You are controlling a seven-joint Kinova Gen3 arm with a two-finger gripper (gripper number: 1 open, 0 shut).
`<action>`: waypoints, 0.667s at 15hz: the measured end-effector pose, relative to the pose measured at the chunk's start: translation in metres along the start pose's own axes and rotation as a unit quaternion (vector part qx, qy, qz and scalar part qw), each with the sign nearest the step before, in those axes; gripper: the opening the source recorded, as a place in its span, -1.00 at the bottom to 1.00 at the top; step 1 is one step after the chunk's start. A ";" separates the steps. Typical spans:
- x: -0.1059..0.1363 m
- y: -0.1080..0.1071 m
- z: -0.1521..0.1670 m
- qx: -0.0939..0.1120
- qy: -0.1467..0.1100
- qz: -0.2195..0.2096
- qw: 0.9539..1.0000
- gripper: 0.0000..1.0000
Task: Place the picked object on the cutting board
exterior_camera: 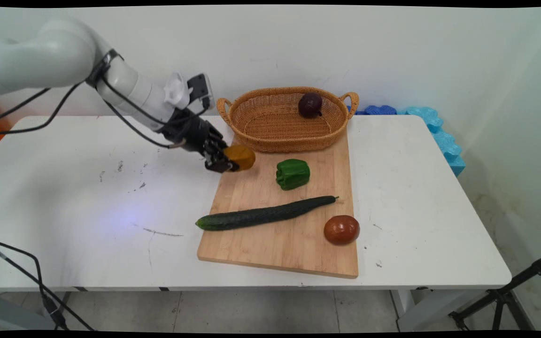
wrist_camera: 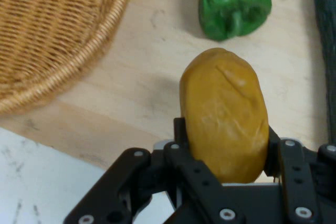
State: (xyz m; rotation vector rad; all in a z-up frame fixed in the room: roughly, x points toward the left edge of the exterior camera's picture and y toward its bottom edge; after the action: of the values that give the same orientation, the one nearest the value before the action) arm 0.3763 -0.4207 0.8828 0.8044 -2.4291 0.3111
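- Potato (wrist_camera: pixel 224 121), yellow-brown, smooth-skinned and oblong, sat clamped between the fingers of the gripper (exterior_camera: pixel 226 161), lifted over the far-left corner region of the cutting board (exterior_camera: pixel 298 244), just in front of the wicker basket (exterior_camera: pixel 256 126).
- Looked firm, moderately heavy, a bit slippery; best gripped across the middle.
- Nearby lay a green pepper (exterior_camera: pixel 292 173), further off a cucumber (exterior_camera: pixel 266 214) and tomato (exterior_camera: pixel 341 229).

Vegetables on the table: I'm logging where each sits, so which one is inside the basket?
The dark purple onion lies in the wicker basket; the green pepper, cucumber and tomato lie on the cutting board.
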 end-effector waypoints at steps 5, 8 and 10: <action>-0.018 0.007 0.028 -0.012 -0.010 -0.011 1.000 -1.00; -0.023 0.009 0.046 -0.017 -0.012 -0.018 1.000 -1.00; -0.025 0.009 0.056 -0.019 -0.012 -0.022 1.000 1.00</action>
State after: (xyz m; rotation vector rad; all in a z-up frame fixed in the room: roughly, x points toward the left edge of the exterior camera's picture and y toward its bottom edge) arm 0.3633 -0.4222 0.8221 0.8472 -2.4292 0.2392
